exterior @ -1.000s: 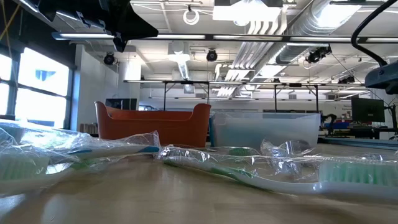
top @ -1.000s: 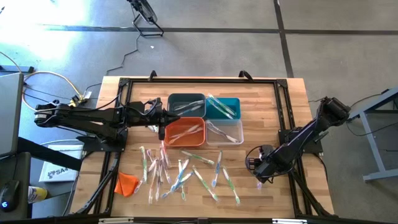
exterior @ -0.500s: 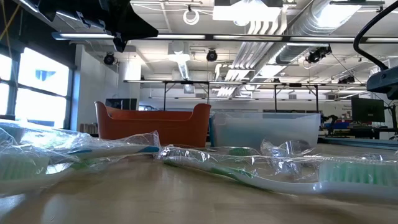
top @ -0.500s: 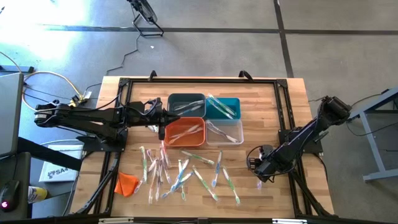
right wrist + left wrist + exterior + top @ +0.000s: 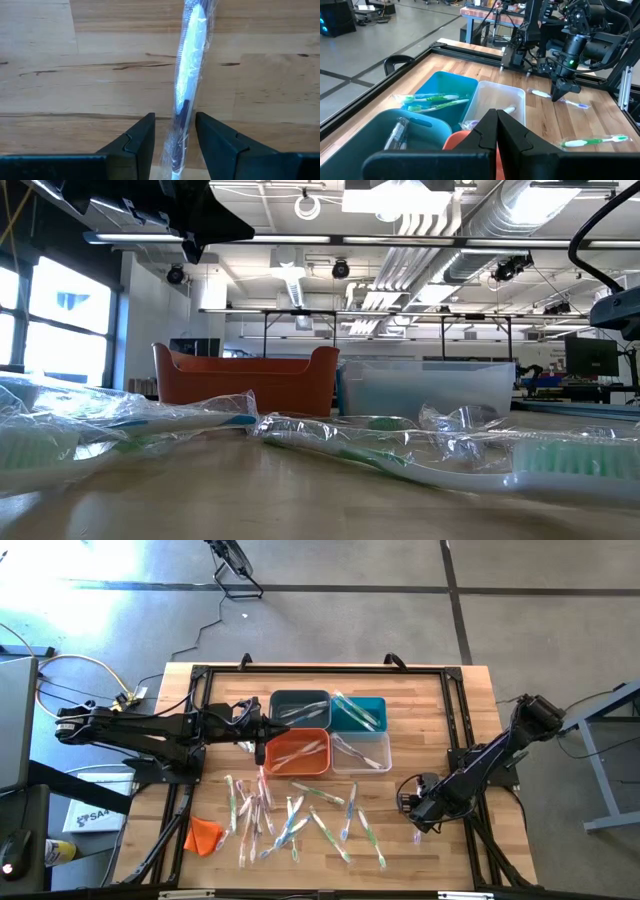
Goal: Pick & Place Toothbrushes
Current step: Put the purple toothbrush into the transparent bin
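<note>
Several wrapped toothbrushes (image 5: 290,820) lie scattered on the near half of the wooden table, and more lie inside the four bins. One wrapped toothbrush (image 5: 189,65) lies flat on the table by itself at the right. My right gripper (image 5: 175,122) points straight down over it, open, one finger on each side of its middle. I cannot see either finger touching it. My left gripper (image 5: 496,120) is shut and holds nothing. It hovers level above the left rim of the orange bin (image 5: 275,755).
The dark grey bin (image 5: 300,698), teal bin (image 5: 378,703), orange bin and clear bin (image 5: 385,764) stand in a block at the table's middle. An orange cloth lump (image 5: 203,835) lies near left. Black frame rails run along the table's edges.
</note>
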You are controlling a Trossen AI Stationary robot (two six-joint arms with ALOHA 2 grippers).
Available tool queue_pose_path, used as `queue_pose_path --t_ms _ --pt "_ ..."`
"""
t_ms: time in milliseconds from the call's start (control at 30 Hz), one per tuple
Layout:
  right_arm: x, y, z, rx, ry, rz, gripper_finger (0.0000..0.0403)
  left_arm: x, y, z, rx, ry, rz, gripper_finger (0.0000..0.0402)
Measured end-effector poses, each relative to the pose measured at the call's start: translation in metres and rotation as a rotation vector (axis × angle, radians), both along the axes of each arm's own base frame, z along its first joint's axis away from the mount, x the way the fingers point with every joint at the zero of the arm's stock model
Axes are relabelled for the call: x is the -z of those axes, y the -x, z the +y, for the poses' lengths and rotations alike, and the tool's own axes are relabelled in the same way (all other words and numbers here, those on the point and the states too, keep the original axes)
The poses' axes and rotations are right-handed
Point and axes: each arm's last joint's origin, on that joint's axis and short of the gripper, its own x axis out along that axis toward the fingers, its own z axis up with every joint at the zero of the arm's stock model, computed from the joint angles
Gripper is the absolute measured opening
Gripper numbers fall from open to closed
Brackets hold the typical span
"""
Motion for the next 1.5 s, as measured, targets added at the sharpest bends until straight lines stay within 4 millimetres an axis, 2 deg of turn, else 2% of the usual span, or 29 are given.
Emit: queue_pose_path --t_ms 467,933,1267,1500 --pt "0.000 0.000 0.000 0.000 0.000 0.000 0.0131 0.000 0.000 0.000 0.001 0.000 0.000 0.0000" --pt "0.001 0.001 0.000 -0.042 0.004 0.012 0.0015 0.000 0.000 0.000 0.004 0.001 0.000 0.0000" --pt "-0.004 0.002 -0.001 -0.115 0.007 -0.021 0.0012 0.000 0.000 0.000 0.003 0.001 -0.001 0.0000" --pt "-0.027 0.004 -0.009 -0.133 0.069 -0.203 0.0012 0.000 0.000 0.000 0.003 0.000 -0.004 0.0000"
